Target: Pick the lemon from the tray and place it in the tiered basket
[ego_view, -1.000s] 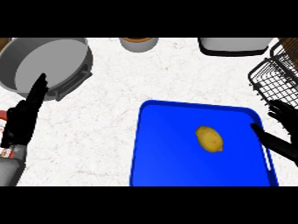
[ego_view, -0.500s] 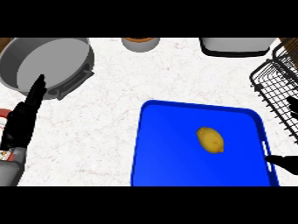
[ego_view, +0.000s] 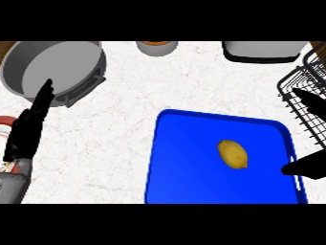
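The lemon lies on the blue tray; the right hand, apparently spread open, hovers at the tray's right edge beside the wire basket.

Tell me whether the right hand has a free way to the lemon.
Probably yes: the right hand is open at the blue tray's right edge, and only bare tray lies between it and the lemon.

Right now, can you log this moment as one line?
lemon: on blue tray, untouched | right hand: open at tray's right edge | left hand: open, resting | basket: far right
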### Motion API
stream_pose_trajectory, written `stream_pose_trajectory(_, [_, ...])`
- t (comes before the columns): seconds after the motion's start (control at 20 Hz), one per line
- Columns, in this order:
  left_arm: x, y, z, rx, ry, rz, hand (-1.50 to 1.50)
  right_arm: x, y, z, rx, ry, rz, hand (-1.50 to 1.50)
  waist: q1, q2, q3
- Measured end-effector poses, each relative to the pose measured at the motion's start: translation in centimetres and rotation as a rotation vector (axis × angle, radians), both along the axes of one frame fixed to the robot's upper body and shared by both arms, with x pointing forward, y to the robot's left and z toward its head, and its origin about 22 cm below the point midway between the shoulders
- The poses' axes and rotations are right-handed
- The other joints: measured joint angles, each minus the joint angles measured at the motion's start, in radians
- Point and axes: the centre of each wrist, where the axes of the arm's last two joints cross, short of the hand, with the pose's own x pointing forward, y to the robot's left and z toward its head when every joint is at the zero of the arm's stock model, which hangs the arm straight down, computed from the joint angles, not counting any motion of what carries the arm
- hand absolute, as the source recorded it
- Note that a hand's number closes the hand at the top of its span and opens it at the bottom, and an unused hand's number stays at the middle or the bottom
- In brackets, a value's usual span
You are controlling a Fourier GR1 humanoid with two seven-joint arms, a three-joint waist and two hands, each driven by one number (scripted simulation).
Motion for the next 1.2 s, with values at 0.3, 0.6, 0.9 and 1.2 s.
stream_pose_trajectory(0.3, [0.1,0.5,-0.5,-0.002,-0.001,0.003,0.0,2.3,3.4,-0.9,-0.022,0.12,-0.003,-1.5,-0.002,0.0,0.001])
stream_pose_trajectory(0.6, [0.1,0.6,-0.6,0.001,0.001,0.004,0.0,3.7,5.5,-2.4,-0.075,0.197,0.015,-1.5,-0.005,0.0,0.001])
stream_pose_trajectory(0.9, [0.0,0.5,-0.6,0.005,0.006,0.011,0.0,3.5,7.1,-4.4,-0.104,0.235,0.031,-1.5,-0.011,-0.001,0.002])
stream_pose_trajectory(1.2, [-0.9,0.3,-1.2,-0.001,0.0,0.013,0.0,2.5,7.5,-4.8,-0.146,0.225,0.054,-1.5,-0.013,-0.002,0.002])
